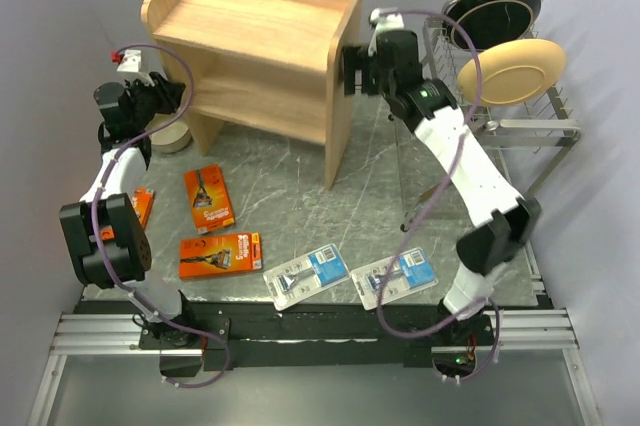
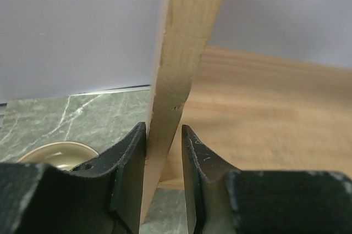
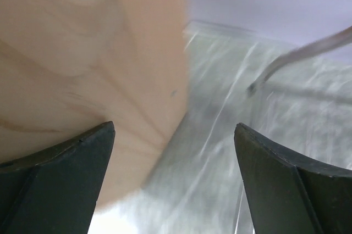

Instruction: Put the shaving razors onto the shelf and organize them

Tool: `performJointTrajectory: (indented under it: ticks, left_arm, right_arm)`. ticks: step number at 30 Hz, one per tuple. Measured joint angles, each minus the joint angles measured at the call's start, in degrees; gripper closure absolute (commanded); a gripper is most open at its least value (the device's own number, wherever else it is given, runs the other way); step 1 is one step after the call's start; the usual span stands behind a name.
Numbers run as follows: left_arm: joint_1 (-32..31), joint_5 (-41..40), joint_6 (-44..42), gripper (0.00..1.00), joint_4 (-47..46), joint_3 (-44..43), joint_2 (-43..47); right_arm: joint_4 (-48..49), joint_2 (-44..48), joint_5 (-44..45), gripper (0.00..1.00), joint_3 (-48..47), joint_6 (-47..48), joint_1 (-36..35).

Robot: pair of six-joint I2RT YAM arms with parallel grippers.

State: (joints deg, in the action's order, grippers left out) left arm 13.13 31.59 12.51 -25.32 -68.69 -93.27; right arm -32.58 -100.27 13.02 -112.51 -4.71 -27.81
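Note:
The light wooden shelf point(image 1: 262, 21) stands at the back middle. My left gripper point(image 1: 168, 96) straddles the front edge of its left side panel point(image 2: 176, 80). The left finger point(image 2: 129, 162) touches the wood and a thin gap shows at the right finger point(image 2: 198, 162). My right gripper point(image 1: 350, 68) is wide open and empty beside the shelf's right side panel point(image 3: 82, 69). Two orange razor packs point(image 1: 208, 198) point(image 1: 220, 253) and two clear blister packs point(image 1: 305, 278) point(image 1: 395, 279) lie flat on the table. A third orange pack point(image 1: 144, 206) is half hidden under my left arm.
A wire dish rack point(image 1: 520, 121) with a black plate point(image 1: 495, 11) and a tan plate point(image 1: 512, 71) stands at the back right, close behind my right arm. A tan bowl point(image 2: 49, 154) sits left of the shelf, under my left gripper.

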Motion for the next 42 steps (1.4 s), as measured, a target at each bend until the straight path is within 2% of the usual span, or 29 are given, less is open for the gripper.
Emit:
performJointTrajectory:
  ticks: [2, 8, 17, 23, 28, 34, 42]
  left_arm:
    - [-0.92, -1.29, 0.07, 0.62, 0.42, 0.68, 0.94]
    - [-4.35, -4.81, -1.97, 0.66, 3.98, 1.9, 3.87]
    - [-6.34, -8.66, -2.21, 0.67, 6.27, 4.92, 7.98]
    - [-7.82, -10.32, -0.15, 0.71, 6.4, 7.85, 10.97]
    - [-9.09, -11.04, 3.3, 0.75, 6.43, 9.79, 13.05]
    - [-9.84, -13.84, 6.01, 0.76, 6.49, 11.85, 15.32]
    - [-10.01, -18.05, 6.91, 0.7, 9.11, 13.0, 18.05]
  right_arm:
    - [4.04, -3.91, 3.56, 0.02, -3.63, -0.76, 1.05]
    - [10.05, -5.9, 9.22, 0.01, -1.95, -1.57, 3.52]
    - [12.24, 1.51, 10.36, 0.01, 7.72, -2.01, 3.45]
    - [11.63, 14.01, 8.5, 0.01, 21.73, -5.79, 1.57]
    - [10.67, 20.96, 7.15, 0.02, 27.47, -3.82, -0.07]
    - [10.43, 20.9, 6.62, 0.02, 27.15, -2.47, -0.07]
    - [8.28, 11.58, 10.23, 0.02, 17.09, -1.66, -0.02]
